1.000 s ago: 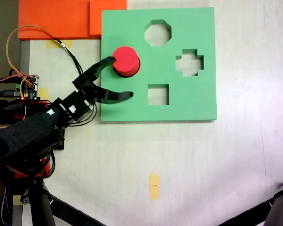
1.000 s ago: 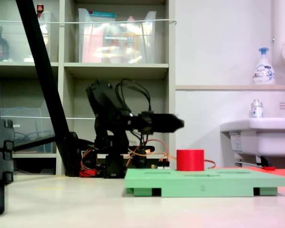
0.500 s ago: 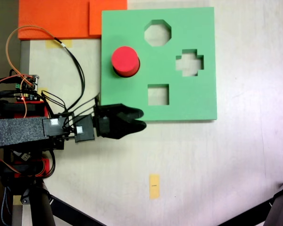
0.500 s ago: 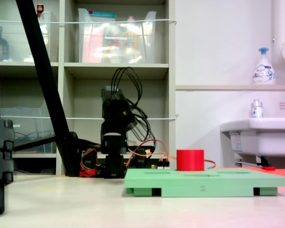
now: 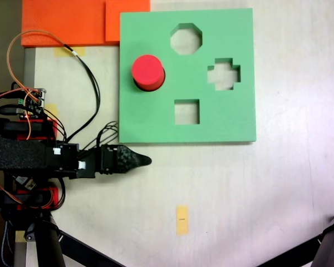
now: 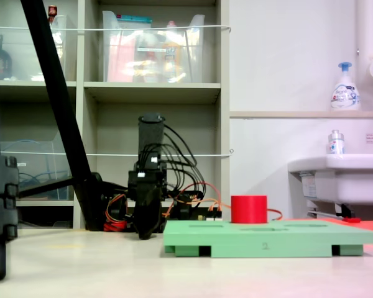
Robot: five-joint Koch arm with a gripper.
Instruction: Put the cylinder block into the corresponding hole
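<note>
On the green foam board (image 5: 222, 114), in the fixed view from above, the cylinder block (image 5: 148, 72) stands upright in the board's left half, over the spot where a round opening would sit. The corresponding hole itself cannot be seen beneath it, so how far the block is seated cannot be told. In the low side view the cylinder block (image 6: 248, 209) rises well above the board's top face (image 6: 267, 237).

The gripper (image 5: 139, 161) lies off the board, just below its lower left corner in the top view, and well apart from the block. It points right across the bare table (image 5: 278, 194). Its jaws lie together in a single tapered dark tip with no gap visible between them, and it holds nothing. In the side view the gripper (image 6: 147, 231) points down, its tip near the table surface, left of the board's edge.

Count: one red block, one green board, one arm. Three open cutouts are visible on the board: one octagon (image 5: 186, 39), one cross (image 5: 223, 74), one square (image 5: 186, 112). Two orange foam pieces (image 5: 72, 22) lie at the top left, and one yellow tape mark (image 5: 181, 219) is on the table below.

The top view gives the cutout shapes and the layout on the table. The side view gives heights, a shelf unit (image 6: 155, 93) behind the arm, and a sink (image 6: 336, 174) with a soap bottle (image 6: 344, 87) at right.
</note>
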